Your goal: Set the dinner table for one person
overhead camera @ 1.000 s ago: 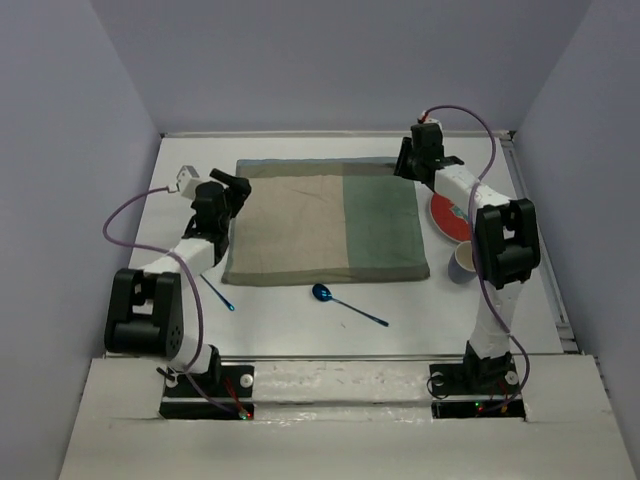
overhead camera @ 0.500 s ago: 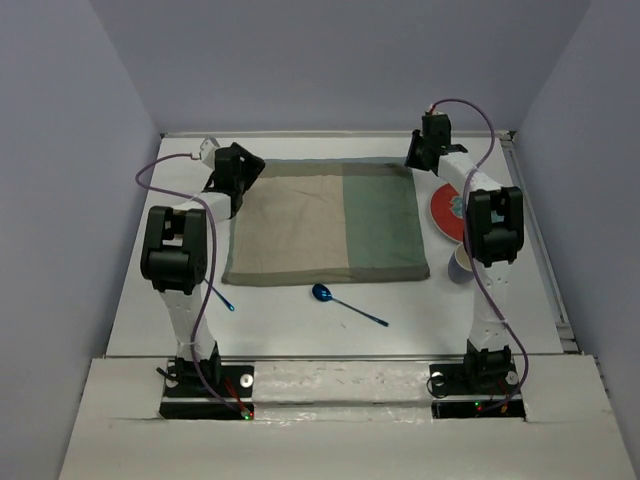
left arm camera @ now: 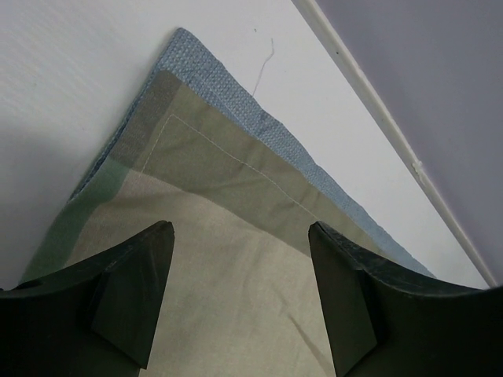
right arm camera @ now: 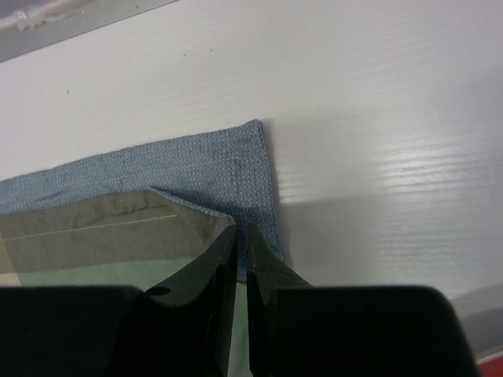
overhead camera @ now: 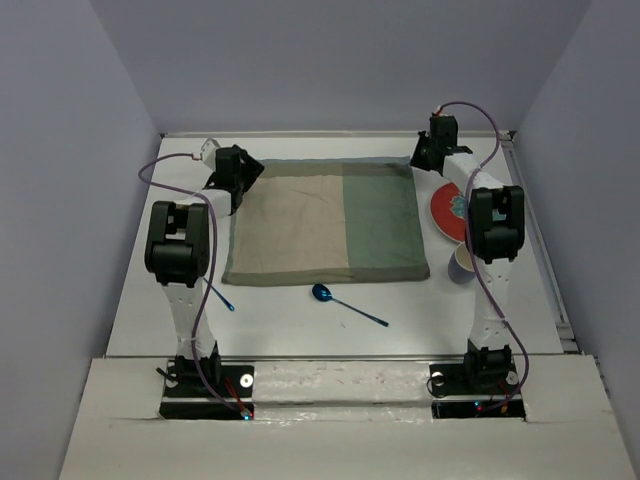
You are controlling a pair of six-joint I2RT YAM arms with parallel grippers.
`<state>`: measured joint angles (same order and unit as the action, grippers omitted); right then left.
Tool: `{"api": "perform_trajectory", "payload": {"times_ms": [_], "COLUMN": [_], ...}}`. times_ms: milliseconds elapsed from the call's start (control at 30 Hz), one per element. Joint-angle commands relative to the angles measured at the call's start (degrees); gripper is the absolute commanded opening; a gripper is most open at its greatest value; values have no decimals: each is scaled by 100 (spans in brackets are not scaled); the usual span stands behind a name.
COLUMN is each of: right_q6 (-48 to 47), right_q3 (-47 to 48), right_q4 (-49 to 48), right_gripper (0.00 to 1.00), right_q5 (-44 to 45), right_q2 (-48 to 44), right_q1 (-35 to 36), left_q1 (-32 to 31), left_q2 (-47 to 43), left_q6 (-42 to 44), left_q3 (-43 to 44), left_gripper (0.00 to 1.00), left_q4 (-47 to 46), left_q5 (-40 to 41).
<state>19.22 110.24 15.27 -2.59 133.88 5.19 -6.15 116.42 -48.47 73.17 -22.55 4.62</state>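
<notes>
- Left fingers (left arm camera: 130, 290) are spread wide, hovering over the placemat (left arm camera: 204, 173) at its far left corner.
- Right fingers (right arm camera: 200, 290) are narrow, pinching the placemat's far right corner.
- Blue spoon (overhead camera: 322, 293) lies near the placemat's near edge.
- Red plate (overhead camera: 442, 215) and cup (overhead camera: 463, 262) sit beside its right edge.
- White worktop (overhead camera: 290, 330) spreads beneath, carrying all of these.

arms: white-and-black jointed left arm (overhead camera: 178, 262), matching right arm (overhead camera: 495, 225) | purple looping cables (overhead camera: 141, 176) (one each) | matte black wedge fingers (left arm camera: 130, 290) | black bases (overhead camera: 205, 388), tiny red-green lights (overhead camera: 244, 411)
</notes>
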Motion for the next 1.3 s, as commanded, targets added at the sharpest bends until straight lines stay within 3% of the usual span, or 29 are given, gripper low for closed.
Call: {"api": "perform_trajectory", "payload": {"times_ms": [0, 67, 133, 167, 267, 367, 567, 1100, 1267], "right_q6": [-15, -24, 2, 29, 343, 775, 1259, 1119, 1215], "right_q3": [130, 165, 130, 95, -124, -370, -1091, -890, -899], "right_q4": [-481, -472, -472, -507, -744, -1007, -1761, -1711, -1729], "right_gripper": [12, 12, 23, 37, 46, 46, 46, 41, 25], "right_q5": [74, 39, -66, -162, -478, -882, -725, -1621, -1657], "right_q2": [164, 243, 270, 261, 147, 6, -512, -152, -91], "right_q1": [-18, -18, -18, -18, -80, -272, -273, -273, -273], "left_q1": [44, 44, 44, 44, 53, 53, 53, 53, 53], "left_q2": [12, 38, 56, 56, 65, 47, 65, 38, 65], "left_q6": [145, 153, 153, 162, 171, 180, 215, 250, 259], "left_q3": [189, 181, 172, 154, 137, 93, 101, 13, 13], "left_gripper": [80, 80, 80, 80, 80, 80, 80, 80, 80], "left_q4": [-22, -13, -22, -31, -39, -57, -83, -154, -154], "left_q5": [83, 83, 100, 100, 100, 109, 135, 162, 171]}}
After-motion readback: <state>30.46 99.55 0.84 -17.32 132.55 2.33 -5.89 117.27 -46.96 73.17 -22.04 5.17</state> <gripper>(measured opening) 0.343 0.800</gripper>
